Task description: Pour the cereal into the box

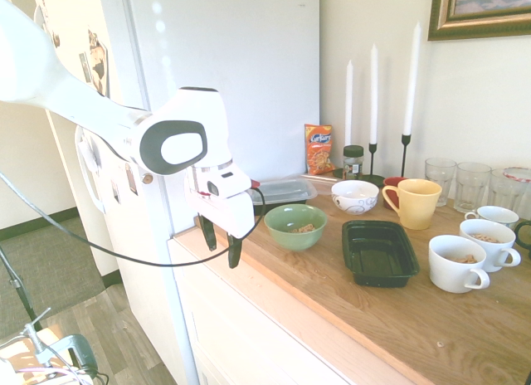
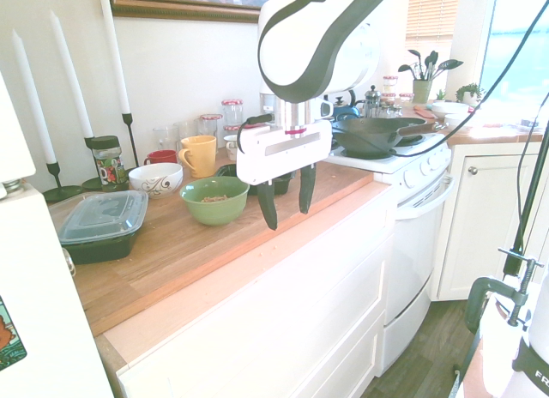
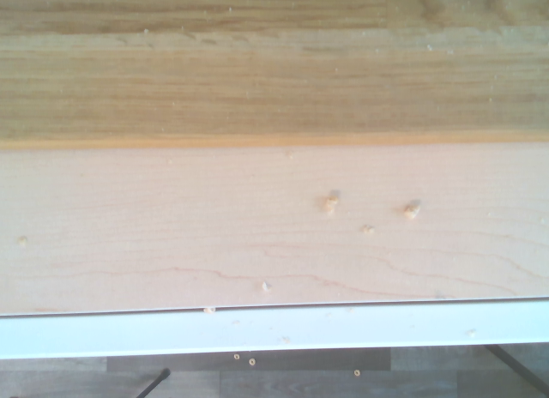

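Wooden counter (image 1: 332, 319), cereal (image 1: 306, 229) inside green bowl (image 1: 292, 241).

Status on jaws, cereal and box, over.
Jaws open, empty, short of the green bowl. Cereal in green bowl, more in two white mugs. Black box on counter. Nothing seen blocking between bowl and box.

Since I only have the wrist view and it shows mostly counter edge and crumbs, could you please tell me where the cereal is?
Observer: Some lies in the green bowl, with more in two white mugs.
Operator: Thank you. And the box it should go into?
Observer: The black tray sits on the counter between the green bowl and those mugs; I see no cereal in it.
Operator: Is my gripper holding anything?
Observer: No, the gripper hangs open and empty by the counter's front edge.
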{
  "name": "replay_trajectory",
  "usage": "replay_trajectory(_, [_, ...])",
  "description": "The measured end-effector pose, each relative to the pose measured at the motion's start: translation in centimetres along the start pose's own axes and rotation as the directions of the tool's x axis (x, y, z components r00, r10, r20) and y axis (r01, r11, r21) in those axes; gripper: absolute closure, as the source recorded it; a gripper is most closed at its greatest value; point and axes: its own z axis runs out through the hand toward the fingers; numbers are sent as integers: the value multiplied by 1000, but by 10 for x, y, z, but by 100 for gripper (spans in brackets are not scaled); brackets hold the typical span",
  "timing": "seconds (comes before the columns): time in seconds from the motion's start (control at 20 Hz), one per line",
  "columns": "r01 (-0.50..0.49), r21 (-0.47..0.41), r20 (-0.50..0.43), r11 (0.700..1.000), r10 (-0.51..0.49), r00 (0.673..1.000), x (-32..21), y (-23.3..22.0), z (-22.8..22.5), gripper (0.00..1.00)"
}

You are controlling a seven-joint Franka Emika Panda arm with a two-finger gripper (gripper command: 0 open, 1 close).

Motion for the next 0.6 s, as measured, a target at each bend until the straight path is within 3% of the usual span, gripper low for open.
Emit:
replay_trajectory(0.25, [10,11,-22,1000,-10,1000,5,-6,-10,0])
replay_trajectory(0.6, [40,38,-81,998,-37,996,29,-52,-37,0])
